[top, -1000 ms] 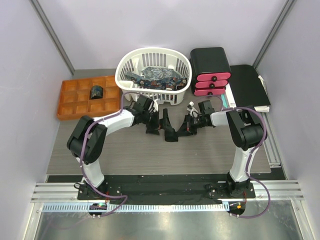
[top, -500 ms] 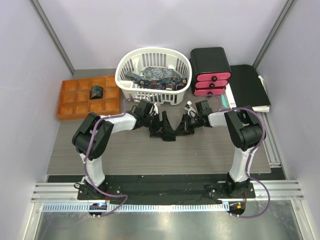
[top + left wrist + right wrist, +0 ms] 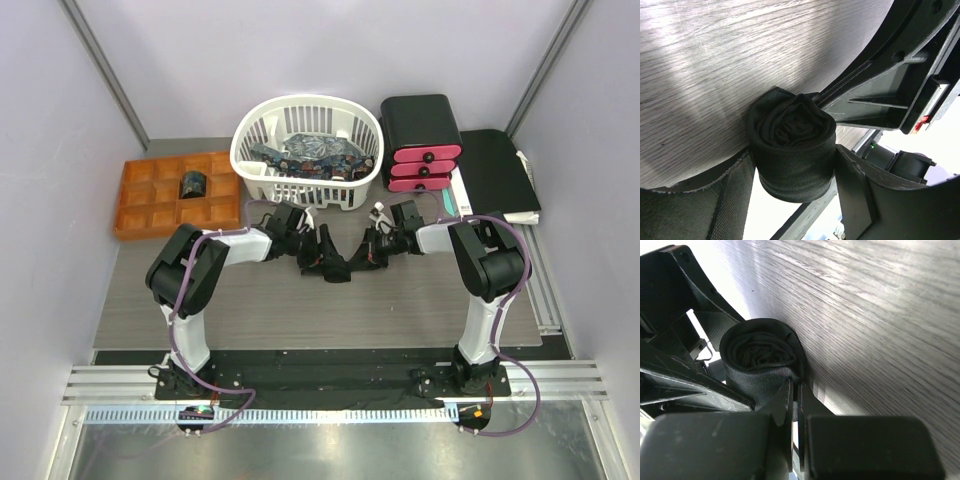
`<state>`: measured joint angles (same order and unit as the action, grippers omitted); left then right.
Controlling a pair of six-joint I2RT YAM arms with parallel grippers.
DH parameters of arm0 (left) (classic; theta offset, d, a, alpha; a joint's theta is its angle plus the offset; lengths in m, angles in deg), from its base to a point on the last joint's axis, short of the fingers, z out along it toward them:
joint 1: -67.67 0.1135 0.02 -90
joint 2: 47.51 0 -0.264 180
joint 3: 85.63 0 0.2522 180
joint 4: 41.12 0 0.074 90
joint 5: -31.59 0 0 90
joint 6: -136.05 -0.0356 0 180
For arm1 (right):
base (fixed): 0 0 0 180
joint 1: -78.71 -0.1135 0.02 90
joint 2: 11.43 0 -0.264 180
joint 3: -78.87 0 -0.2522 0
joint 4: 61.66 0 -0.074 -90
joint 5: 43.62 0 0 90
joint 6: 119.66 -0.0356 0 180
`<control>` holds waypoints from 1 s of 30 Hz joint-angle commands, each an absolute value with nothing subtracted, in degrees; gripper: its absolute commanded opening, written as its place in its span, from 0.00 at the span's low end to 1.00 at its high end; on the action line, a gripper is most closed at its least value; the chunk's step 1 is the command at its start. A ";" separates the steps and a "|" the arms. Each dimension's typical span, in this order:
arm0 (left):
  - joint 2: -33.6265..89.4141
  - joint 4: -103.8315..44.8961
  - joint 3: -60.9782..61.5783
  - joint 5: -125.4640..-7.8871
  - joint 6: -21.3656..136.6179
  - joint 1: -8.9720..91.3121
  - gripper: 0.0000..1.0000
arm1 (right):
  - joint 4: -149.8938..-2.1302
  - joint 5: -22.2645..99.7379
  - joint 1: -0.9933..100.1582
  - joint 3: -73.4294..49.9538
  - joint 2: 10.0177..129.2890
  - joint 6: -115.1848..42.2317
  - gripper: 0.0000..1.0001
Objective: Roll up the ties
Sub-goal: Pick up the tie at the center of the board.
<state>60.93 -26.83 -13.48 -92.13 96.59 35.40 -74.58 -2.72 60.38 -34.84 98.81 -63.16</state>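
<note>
Coil: the black tie (image 3: 790, 145), wound into a tight roll, rests on the grey table (image 3: 250, 310) at mid-table, between the two claws.
Left side: the left gripper (image 3: 325, 261) straddles the roll with one finger on each flank. Both seem to touch the fabric, though the wrist view is too close to show how firmly.
Right side: the right gripper (image 3: 794, 390) has its fingers pressed together, nipping the roll's outer layer at its lower edge.
Change, left claw: a second ago its fingers stood wide apart around the roll. Half a second ago they were still wide, and now they are drawn in against it.
Change, left arm: its elbow sits a little further right and further from the base than a second ago.
Change, right arm: it is in the same place as in both earlier frames, and its pinch is unchanged.
Basket: the patterned ties (image 3: 310, 152) lie heaped in the white basket (image 3: 250, 135) at the far edge, unmoved.
Tray: the orange tray (image 3: 150, 210) at far left holds one rolled tie (image 3: 191, 184) in a compartment, as before.
Far right: the black box with pink drawers (image 3: 420, 125) stands beside the black folder (image 3: 495, 170).
</note>
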 commanded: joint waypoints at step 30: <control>59.55 -8.48 -10.17 -89.62 78.94 38.31 0.00 | -74.62 -6.09 61.30 -30.34 97.47 -65.09 0.55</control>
<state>61.32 -18.30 -10.35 -93.18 87.00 37.23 -74.14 -4.34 60.27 -33.40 99.62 -66.02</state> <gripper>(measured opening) 0.394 0.479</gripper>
